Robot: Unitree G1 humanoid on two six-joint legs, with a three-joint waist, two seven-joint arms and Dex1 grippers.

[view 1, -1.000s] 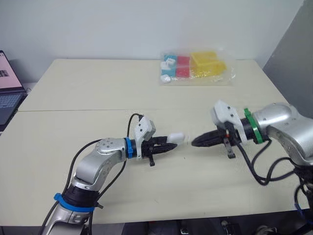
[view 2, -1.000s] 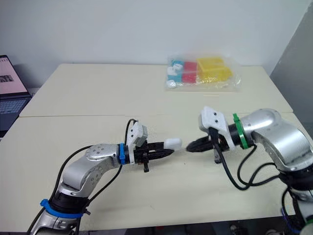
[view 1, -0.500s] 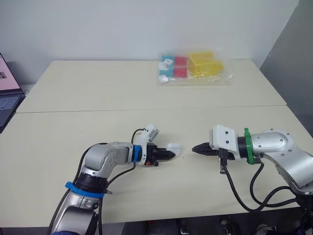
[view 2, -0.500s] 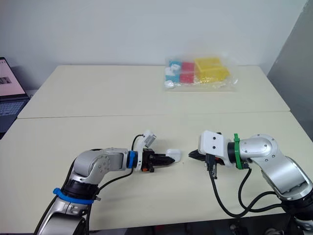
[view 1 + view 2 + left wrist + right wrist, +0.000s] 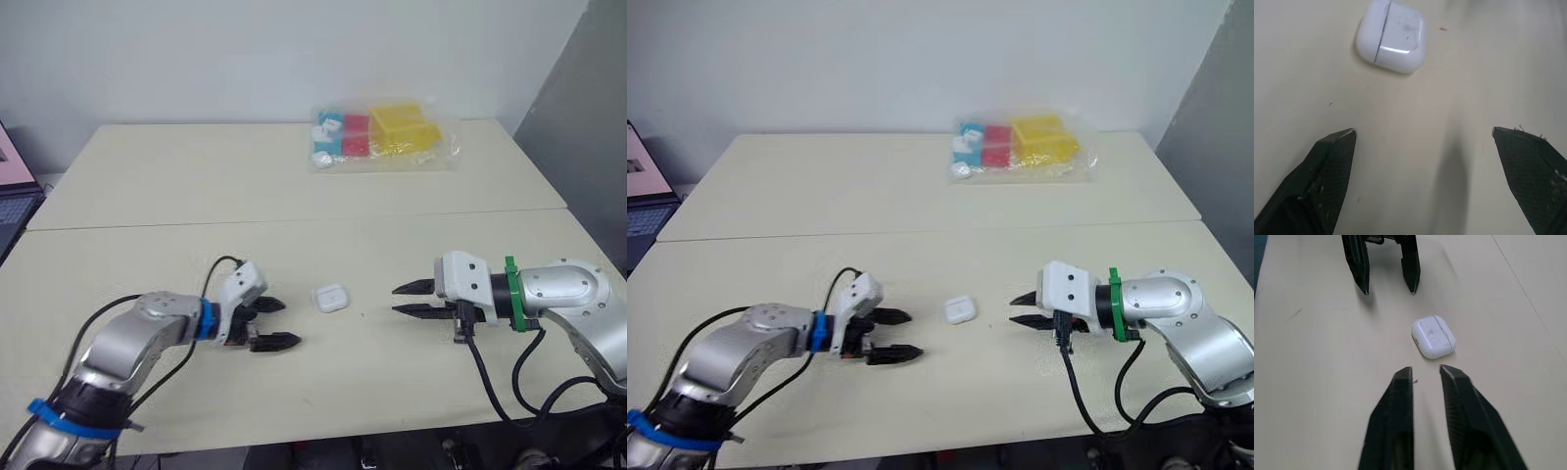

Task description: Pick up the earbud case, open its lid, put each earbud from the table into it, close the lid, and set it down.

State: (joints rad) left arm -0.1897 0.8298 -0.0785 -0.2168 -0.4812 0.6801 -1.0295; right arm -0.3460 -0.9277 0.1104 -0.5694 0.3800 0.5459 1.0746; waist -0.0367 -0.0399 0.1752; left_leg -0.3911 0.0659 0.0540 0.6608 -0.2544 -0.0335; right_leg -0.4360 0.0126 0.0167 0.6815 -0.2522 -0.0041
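– Left gripper [image 5: 291, 323] let go & backed off since a sec ago – fingers spread wide now, nothing in them.
– And the earbud case [image 5: 330, 297]?
– Flat on the table [image 5: 196, 186], lid shut, betw. both grippers, touching neither. Right gripper [image 5: 395, 300] has opened too, tips near it.

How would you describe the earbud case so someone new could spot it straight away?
On the near half of the beige table, look between the left gripper and the right gripper, both open. The earbud case lies there, lid shut, touched by neither. It is a small, white, rounded box, unlike the clear bag of colourful blocks at the far edge.
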